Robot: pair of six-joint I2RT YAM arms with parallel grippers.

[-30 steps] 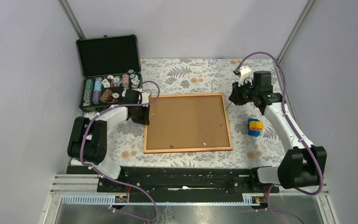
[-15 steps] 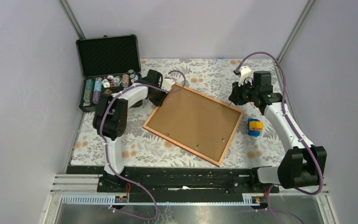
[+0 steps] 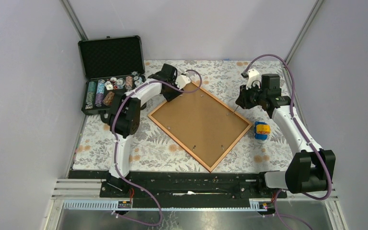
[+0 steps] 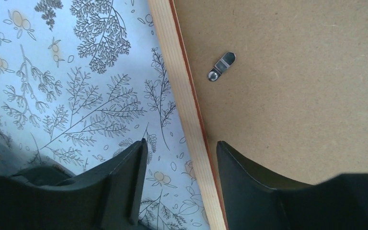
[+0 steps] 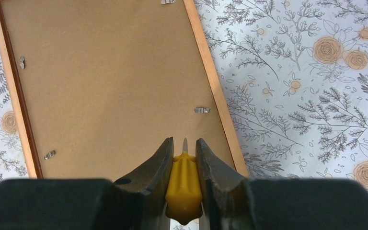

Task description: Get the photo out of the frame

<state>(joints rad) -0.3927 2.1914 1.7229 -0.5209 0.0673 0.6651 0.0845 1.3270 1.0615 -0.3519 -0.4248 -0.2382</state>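
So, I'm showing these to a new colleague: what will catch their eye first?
The light wood-coloured frame, lying brown back up and cornerwise mid-table. The right gripper is shut on a yellow-handled tool over its far-right edge; the left gripper straddles its far-left edge, jaws open. Far left, a black case holds poker chips.

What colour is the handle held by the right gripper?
The handle is yellow, clearest in the right wrist view.

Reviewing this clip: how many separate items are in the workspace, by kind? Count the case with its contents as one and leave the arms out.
Picture frame, lying back up: 1
Black case, open, with chips inside: 1
Blue and yellow object by the frame: 1
Yellow-handled tool, held in the right gripper: 1
Total: 4
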